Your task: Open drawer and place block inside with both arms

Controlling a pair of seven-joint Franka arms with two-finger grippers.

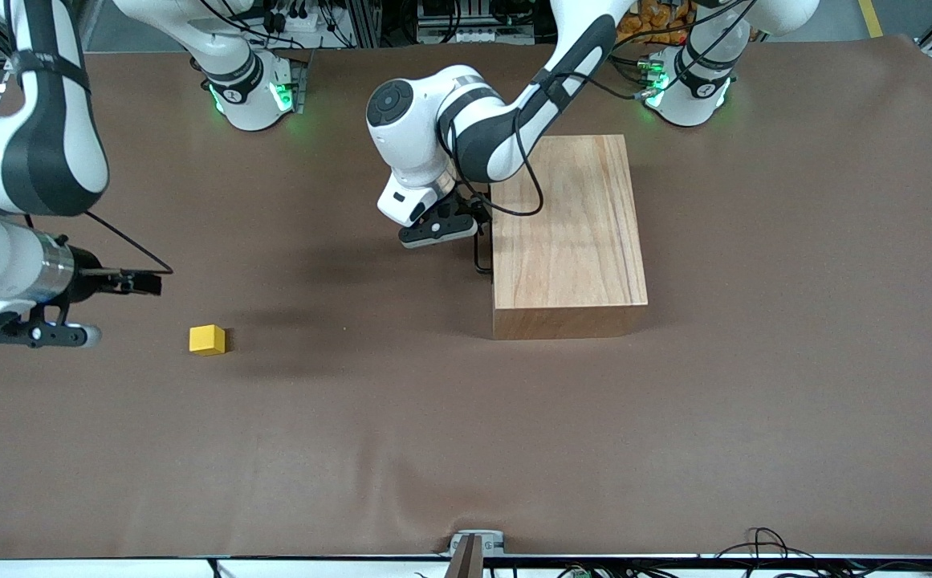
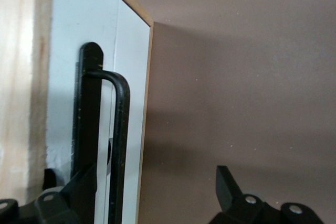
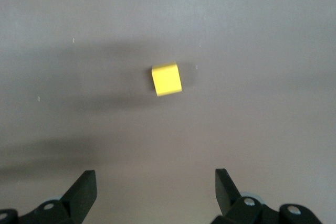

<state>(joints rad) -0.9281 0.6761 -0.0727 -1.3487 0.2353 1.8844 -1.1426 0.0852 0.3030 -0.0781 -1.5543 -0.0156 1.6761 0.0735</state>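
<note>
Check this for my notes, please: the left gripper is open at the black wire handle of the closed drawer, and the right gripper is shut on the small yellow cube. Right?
One thing is wrong. The right gripper is open and holds nothing; the small yellow cube lies free on the brown table, as the right wrist view shows. The left gripper is indeed open at the black wire handle of the closed drawer.
</note>
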